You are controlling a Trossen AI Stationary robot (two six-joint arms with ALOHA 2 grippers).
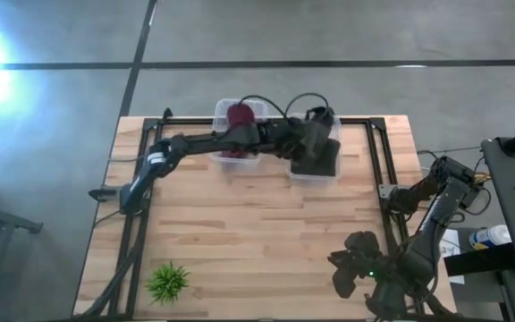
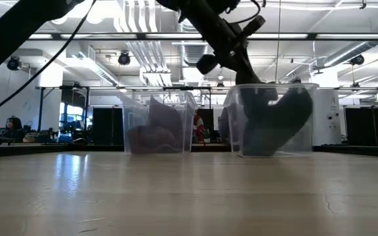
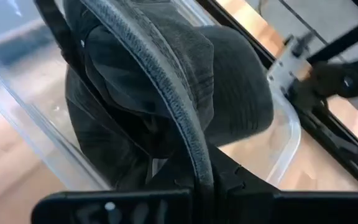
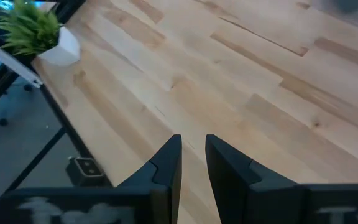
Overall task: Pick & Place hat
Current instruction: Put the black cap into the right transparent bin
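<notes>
A dark grey brimmed hat [image 1: 318, 163] sits inside the right clear bin [image 1: 295, 172] near the table's far edge. In the low view the hat [image 2: 282, 121] leans in the bin [image 2: 310, 92], its lower part down at the bin's floor. My left gripper [image 1: 314, 134] reaches across into that bin from the left and is shut on the hat [image 3: 229, 99]. My right gripper [image 1: 349, 268] waits over the table's near right corner, its fingers [image 4: 166, 163] almost together and touching nothing. My left gripper [image 3: 197, 182] has the dark hat by its stitched brim [image 3: 188, 134], which runs down between the fingers. It comes slanting down from above and from the table's left [image 2: 251, 82]. The hat's folds cover one finger, so the hold's depth does not show. The hat's lower part is in the bin.
A second clear bin [image 1: 222, 112] stands left of the first and holds a maroon hat [image 1: 240, 116], also visible in the low view [image 2: 159, 128]. A small green plant in a white pot [image 1: 166, 282] stands at the near left corner. Bare wood lies between.
</notes>
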